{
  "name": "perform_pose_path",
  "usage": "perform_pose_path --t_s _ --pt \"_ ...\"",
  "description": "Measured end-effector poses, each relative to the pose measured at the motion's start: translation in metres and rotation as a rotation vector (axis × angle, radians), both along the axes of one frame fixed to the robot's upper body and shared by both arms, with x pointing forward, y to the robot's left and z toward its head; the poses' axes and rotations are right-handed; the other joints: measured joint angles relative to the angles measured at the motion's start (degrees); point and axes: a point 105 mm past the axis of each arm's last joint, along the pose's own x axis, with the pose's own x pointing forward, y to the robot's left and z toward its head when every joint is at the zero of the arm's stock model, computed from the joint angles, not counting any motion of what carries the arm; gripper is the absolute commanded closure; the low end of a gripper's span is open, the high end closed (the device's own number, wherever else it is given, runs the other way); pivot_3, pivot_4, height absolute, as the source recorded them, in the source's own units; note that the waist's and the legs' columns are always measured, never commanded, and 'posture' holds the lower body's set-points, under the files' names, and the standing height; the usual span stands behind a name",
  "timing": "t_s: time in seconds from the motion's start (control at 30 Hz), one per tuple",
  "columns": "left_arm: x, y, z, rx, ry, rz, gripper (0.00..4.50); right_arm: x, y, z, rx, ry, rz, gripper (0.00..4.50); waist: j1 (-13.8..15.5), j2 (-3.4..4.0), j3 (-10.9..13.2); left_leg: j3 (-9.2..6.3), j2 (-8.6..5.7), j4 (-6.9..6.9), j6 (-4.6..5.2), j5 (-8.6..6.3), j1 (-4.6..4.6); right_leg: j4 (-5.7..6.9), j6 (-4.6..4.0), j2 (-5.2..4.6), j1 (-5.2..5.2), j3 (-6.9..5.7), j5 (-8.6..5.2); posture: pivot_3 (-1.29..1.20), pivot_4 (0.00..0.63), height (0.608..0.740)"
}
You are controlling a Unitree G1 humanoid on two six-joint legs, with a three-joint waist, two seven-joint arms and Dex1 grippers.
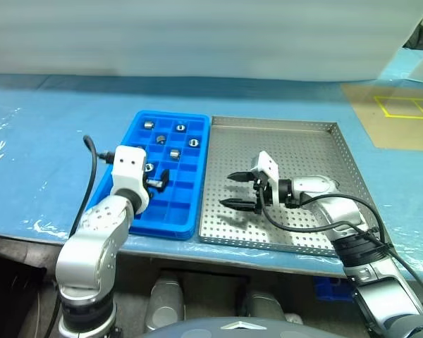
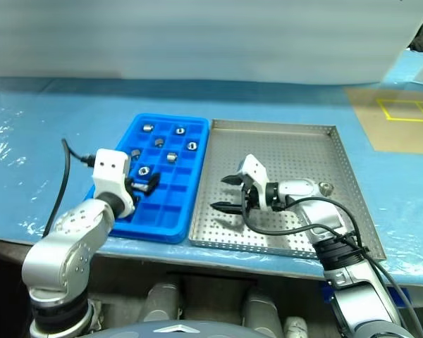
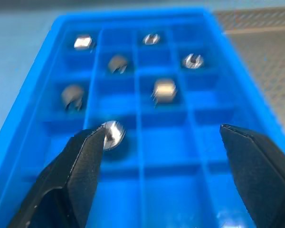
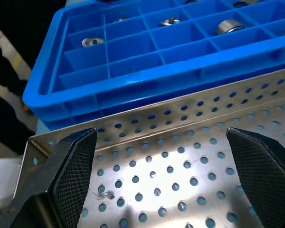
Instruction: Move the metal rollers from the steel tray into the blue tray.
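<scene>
A: Both tools first. Left tool over the blue tray, fingers wide apart, nothing between them.

B: Nearest roller?

A: One of the metal rollers lies in a compartment just beside its left finger; six more sit in cells further along.

B: Right tool?

A: Right tool spread wide and empty over the steel tray, pointing toward the blue tray on the worktop.
</scene>
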Motion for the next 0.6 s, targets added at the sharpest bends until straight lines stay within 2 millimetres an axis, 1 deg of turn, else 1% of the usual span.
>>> perform_pose_path --t_s 0.13,0.23,0.37,0.5,0.6 --pt "0.014 -0.015 0.006 0.022 -0.044 -0.128 0.45 0.006 -0.011 0.005 0.007 -0.015 -0.105 0.0 -1.28 0.0 0.0 0.04 -0.05 -0.02 -0.1 0.19 -0.16 0.15 0.0 0.06 -0.26 0.01 0.0 -0.02 0.15 0.74" --pt "0.02 -0.03 0.006 0.019 -0.065 -0.25 0.45 0.008 -0.021 0.005 0.019 -0.01 -0.183 0.0 -1.69 0.0 0.0 0.06 -0.05 -0.02 -0.02 0.24 -0.17 0.21 0.0 0.07 -0.34 0.03 0.0 -0.06 0.15 0.74" --pt "0.027 -0.046 0.006 0.027 -0.103 -0.388 0.45 0.007 -0.035 0.005 0.005 -0.021 -0.26 0.0 -2.59 0.0 0.0 0.08 -0.06 -0.02 -0.14 0.16 -0.13 0.3 0.0 0.06 -0.34 0.07 0.0 -0.12 0.15 0.74" --pt "0.035 -0.063 0.007 0.028 -0.143 -0.505 0.45 0.009 -0.053 0.001 -0.034 -0.015 -0.366 0.0 -3.57 0.0 0.0 0.1 -0.08 -0.02 -0.18 0.17 -0.06 0.37 0.01 0.07 -0.32 0.13 0.01 -0.16 0.15 0.74" --pt "0.033 -0.076 0.002 0.032 -0.153 -0.588 0.45 0.011 -0.064 -0.004 -0.063 0.001 -0.444 0.0 -4.62 0.0 0.0 0.11 -0.07 -0.02 -0.21 0.19 -0.06 0.38 0.01 0.07 -0.32 0.14 0.01 -0.19 0.15 0.74"
